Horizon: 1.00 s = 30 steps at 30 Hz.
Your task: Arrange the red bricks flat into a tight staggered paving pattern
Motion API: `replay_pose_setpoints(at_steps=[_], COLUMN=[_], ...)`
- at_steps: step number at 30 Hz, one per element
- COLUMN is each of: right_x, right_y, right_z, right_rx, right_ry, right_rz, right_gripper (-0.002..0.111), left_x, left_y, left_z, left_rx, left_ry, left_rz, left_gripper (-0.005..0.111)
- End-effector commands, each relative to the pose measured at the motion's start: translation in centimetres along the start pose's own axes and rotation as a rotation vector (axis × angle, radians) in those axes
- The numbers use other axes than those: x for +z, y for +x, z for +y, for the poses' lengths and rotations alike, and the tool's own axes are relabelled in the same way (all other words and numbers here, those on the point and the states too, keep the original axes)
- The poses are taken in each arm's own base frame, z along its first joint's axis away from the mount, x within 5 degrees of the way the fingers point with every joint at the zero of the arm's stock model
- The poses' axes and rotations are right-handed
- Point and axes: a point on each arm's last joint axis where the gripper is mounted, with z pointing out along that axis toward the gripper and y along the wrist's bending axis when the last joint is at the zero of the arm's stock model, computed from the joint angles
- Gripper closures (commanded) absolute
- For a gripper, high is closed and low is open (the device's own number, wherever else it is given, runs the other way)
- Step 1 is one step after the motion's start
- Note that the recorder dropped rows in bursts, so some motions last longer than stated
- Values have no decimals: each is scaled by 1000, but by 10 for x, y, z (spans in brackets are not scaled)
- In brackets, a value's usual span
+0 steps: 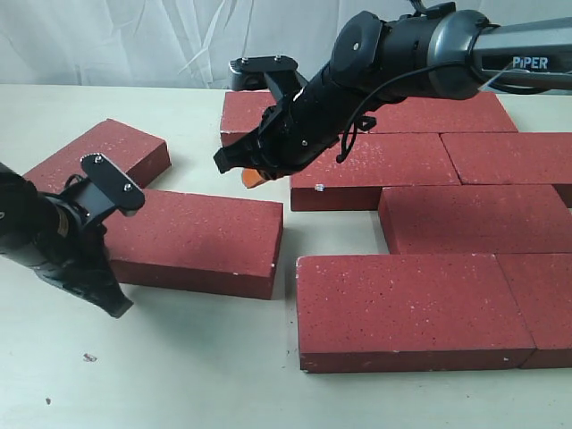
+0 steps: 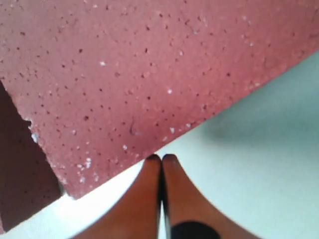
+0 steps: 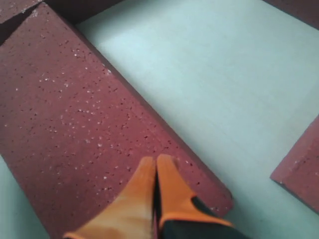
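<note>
Red bricks (image 1: 416, 304) are partly laid. On the right you have about seven lying flat in four rows, each row shifted against the next one. Open gaps of table (image 1: 179, 375) show between some of them, so the pattern is not yet tight. Two more bricks wait outside it on the left.

Nearest to you, the left claw (image 2: 161, 162) has its orange fingers (image 2: 142, 199) pressed together and grips nothing. The tips are at the near edge of the loose brick (image 1: 192, 237), touching it or just beside it, placed as for a push, I think.

Further away, the right claw (image 3: 157, 164) is also fully closed and empty. Its tips are over the top of the same brick near the far edge; they do not touch it. Far on the left lies the second loose brick (image 1: 98, 152), slanted and right up against the first.
</note>
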Motion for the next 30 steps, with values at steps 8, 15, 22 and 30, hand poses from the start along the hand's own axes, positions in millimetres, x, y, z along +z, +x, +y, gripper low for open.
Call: replay_pose_setpoints(at_steps=[8, 15, 22, 30], right_x=[-4, -5, -7, -11], right_y=[1, 8, 15, 19], right_z=[3, 7, 11, 15], right_rx=[-9, -9, -18, -21], right_ry=[-17, -58, -97, -127], right_rz=[27, 109, 186, 239], right_gripper=[109, 109, 109, 109], left_x=[-4, -34, -73, -55], left_y=[-15, -24, -41, -19], left_z=[-1, 5, 38, 87], left_rx=[-135, -142, -292, -495], left_ry=[30, 8, -66, -119], left_rz=[-118, -184, -265, -123], left_gripper=[107, 107, 107, 107])
